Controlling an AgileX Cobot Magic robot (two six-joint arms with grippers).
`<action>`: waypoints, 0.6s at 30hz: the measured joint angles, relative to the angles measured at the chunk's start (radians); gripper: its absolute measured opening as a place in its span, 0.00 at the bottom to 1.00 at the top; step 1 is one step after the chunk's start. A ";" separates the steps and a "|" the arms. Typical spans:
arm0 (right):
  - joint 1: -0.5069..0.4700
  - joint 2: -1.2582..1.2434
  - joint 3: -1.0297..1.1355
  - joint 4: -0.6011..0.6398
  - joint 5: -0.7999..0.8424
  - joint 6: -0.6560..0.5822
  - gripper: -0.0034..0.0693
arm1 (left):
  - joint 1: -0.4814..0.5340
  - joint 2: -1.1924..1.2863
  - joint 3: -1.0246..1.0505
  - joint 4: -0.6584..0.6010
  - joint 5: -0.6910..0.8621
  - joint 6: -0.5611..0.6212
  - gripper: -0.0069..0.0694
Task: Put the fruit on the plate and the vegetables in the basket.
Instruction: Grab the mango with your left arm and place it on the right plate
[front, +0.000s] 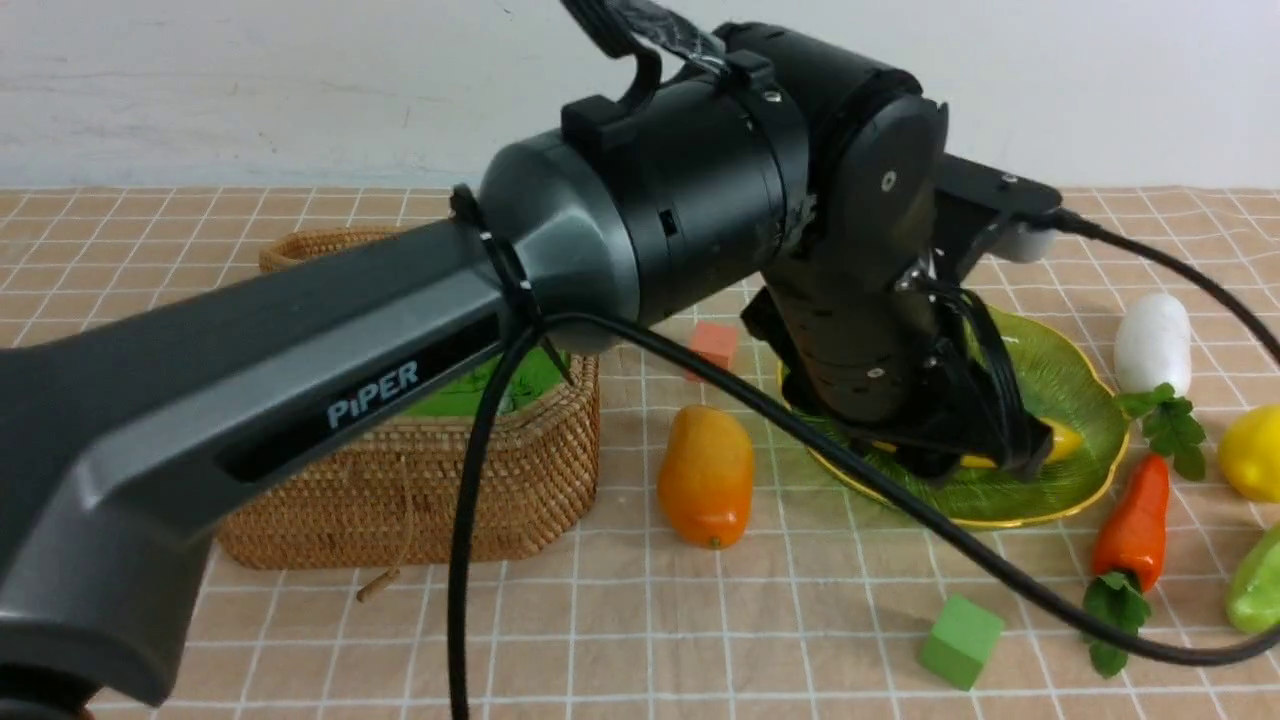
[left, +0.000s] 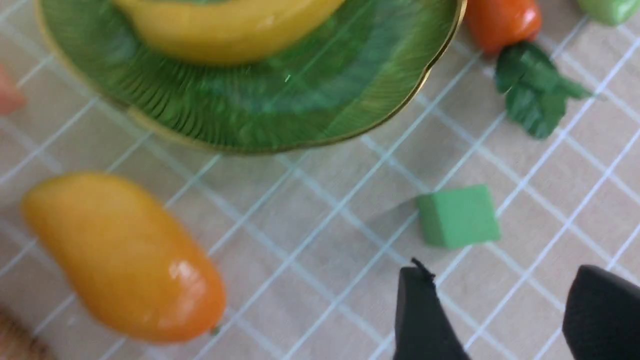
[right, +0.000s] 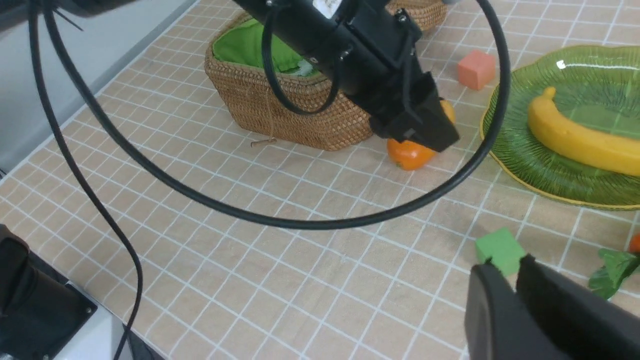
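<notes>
Left gripper (left: 505, 295) raised by plate (right: 530, 175): jaws apart, nothing between. Right gripper (right: 517, 272) short of plate, held high: jaws together, empty. Banana (right: 575, 135) on plate, across middle. Mango (front: 705, 475) on bench (front: 700, 620) just beside plate; lemon (front: 1255, 450) on plate's opposite side. Probably mango next. Lift clear of plate rim, approach from above, set jaws across mango's narrow width, close gently: glossy skin, likely slippery.

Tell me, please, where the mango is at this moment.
In the front view the mango lies on the table, between the basket on its left and the plate on its right, touching neither.
</notes>
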 joint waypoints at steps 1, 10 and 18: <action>0.000 0.000 0.000 0.001 0.000 -0.009 0.16 | 0.000 0.020 0.000 0.056 0.039 -0.018 0.56; 0.000 0.000 0.000 0.005 0.000 -0.020 0.16 | 0.001 0.199 0.002 0.434 0.011 -0.188 0.84; 0.000 0.000 0.000 0.050 0.000 -0.020 0.16 | 0.020 0.288 0.002 0.535 -0.055 -0.260 0.92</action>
